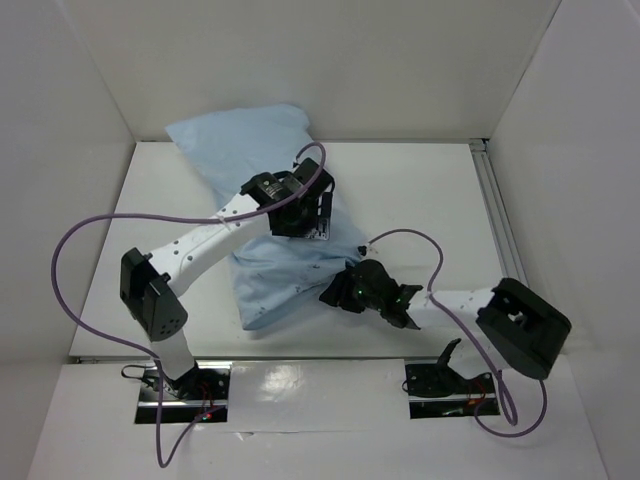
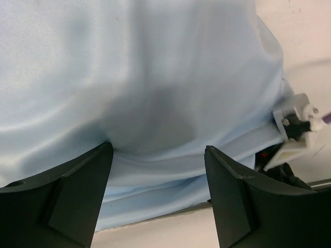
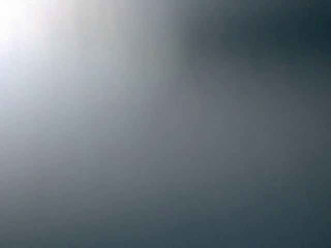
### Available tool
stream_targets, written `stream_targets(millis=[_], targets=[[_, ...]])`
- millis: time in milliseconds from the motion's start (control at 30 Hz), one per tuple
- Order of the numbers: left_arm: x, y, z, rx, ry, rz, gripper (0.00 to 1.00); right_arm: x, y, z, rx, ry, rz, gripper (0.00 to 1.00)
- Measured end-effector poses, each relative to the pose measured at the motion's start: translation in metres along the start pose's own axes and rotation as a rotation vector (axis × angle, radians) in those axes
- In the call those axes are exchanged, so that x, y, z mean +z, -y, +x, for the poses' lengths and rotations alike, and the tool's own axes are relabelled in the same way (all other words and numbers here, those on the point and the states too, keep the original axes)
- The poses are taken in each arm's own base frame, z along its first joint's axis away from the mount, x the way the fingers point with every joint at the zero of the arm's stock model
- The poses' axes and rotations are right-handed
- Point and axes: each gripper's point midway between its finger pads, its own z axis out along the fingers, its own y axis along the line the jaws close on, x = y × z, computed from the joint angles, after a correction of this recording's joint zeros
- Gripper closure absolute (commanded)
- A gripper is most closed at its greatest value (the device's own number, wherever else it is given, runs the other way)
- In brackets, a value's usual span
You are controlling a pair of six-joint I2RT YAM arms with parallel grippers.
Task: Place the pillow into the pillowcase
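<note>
The light blue pillowcase [image 1: 262, 215] lies plump and slanted from the back left to the table's middle. The pillow is hidden; no white cushion shows. My left gripper [image 1: 300, 225] hovers over the pillowcase's middle. In the left wrist view it [image 2: 158, 170] stands open, with the wrinkled blue pillowcase [image 2: 155, 77] just beyond its fingers [image 2: 83, 196] and nothing between them. My right gripper [image 1: 336, 293] is pressed against the pillowcase's near right edge. The right wrist view is a grey-blue blur with no fingers showing.
The white table [image 1: 420, 200] is boxed in by white walls at the back and sides. A metal rail [image 1: 497, 215] runs along its right edge. Purple cables [image 1: 75, 240] loop off both arms.
</note>
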Motion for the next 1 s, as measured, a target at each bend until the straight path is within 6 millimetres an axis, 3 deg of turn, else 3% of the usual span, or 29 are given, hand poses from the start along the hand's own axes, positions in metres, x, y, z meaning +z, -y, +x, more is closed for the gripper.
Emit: stream_targets(millis=[167,367,467,600,700,867,1000], targets=[[0.005,-0.001,0.002,0.012,-0.009,0.018,0.15,0.030,-0.008,-0.008,0.043,0.025,0.010,0.43],[0.003,-0.013,0.010,0.014,-0.018,0.030,0.15,0.050,-0.025,-0.012,0.077,0.051,-0.032,0.46],[0.003,-0.019,0.011,0.007,-0.017,0.035,0.15,0.058,-0.030,-0.012,0.081,0.056,-0.037,0.56],[0.004,-0.024,0.012,-0.002,-0.018,0.042,0.15,0.066,-0.033,-0.009,0.075,0.074,-0.019,0.83],[0.005,-0.027,0.014,0.004,-0.019,0.050,0.15,0.067,-0.032,-0.010,0.081,0.099,-0.002,1.00],[0.003,-0.029,0.018,0.006,-0.019,0.067,0.15,0.055,-0.019,-0.016,0.109,0.156,0.035,1.00],[0.000,-0.022,0.017,0.010,-0.020,0.105,0.15,0.022,-0.003,-0.031,0.156,0.229,0.055,1.00]])
